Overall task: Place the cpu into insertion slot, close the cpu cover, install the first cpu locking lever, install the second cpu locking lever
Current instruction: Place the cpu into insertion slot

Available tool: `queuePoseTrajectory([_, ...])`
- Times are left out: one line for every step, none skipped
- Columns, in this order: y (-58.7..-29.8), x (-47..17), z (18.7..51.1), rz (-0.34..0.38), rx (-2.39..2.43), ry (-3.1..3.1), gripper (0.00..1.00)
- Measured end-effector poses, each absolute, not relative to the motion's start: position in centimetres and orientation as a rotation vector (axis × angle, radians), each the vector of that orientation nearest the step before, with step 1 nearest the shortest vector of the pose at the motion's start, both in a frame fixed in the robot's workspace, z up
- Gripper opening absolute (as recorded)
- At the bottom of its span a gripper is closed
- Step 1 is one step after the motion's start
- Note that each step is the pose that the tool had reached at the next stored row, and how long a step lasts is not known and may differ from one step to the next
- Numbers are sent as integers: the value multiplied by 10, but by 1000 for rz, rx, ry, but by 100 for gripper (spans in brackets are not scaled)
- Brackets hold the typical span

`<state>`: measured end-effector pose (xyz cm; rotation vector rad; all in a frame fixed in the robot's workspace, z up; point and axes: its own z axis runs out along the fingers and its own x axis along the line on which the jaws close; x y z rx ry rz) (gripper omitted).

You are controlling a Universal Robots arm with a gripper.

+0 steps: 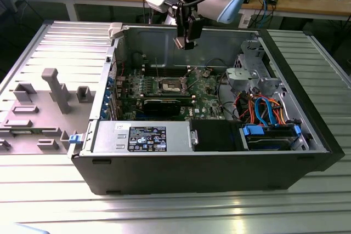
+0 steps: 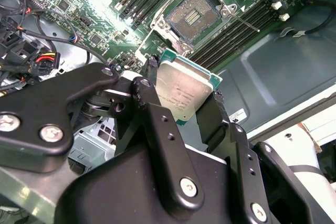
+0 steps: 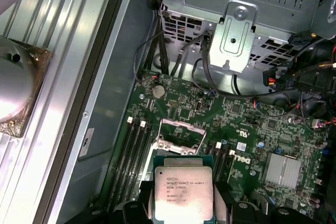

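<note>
Silver metal is seen on top of the cpu (image 2: 184,90). It is held by two side edges between the black fingers (image 2: 214,116) of the gripper (image 2: 182,88), which is closed on it. The chip is kept up in the air, well above the insertion slot (image 2: 193,17) on the green board (image 2: 79,9). It is judged to be light, flat and stiff, but easily hurt underneath. Only its edges should be touched.

Looking down from well back over the computer case (image 1: 192,171) in the exterior view; peering closely at circuit board (image 2: 100,19) (image 3: 236,124) and cpu (image 2: 181,90) (image 3: 184,192) in both wrist views.
</note>
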<state>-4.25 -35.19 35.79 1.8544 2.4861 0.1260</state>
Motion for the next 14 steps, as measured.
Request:
queuePoseTrajectory([-352,-43,358,126,1854,2486,54])
queuePoseTrajectory([-352,-43,358,126,1855,2486,54])
queuePoseTrajectory([-352,-43,358,126,1855,2486,54])
queuePoseTrajectory([-352,-43,358,126,1855,2486,54])
queuePoseTrajectory([-352,-43,358,126,1856,2485,54])
queuePoseTrajectory([-352,-43,358,126,1856,2485,54])
queuePoseTrajectory([-352,-43,358,126,1857,2484,54])
queuePoseTrajectory([-352,-43,358,126,1860,2482,54])
queuePoseTrajectory([-352,-43,358,126,1862,2480,54])
queuePoseTrajectory([-352,-43,358,126,1866,2477,54])
queuePoseTrajectory([-352,-43,358,126,1871,2473,54])
queuePoseTrajectory([-352,-43,358,125,1879,2466,54])
queuePoseTrajectory([-352,-43,358,125,1896,2453,54])
queuePoseTrajectory([-352,-43,358,125,1908,2443,54])
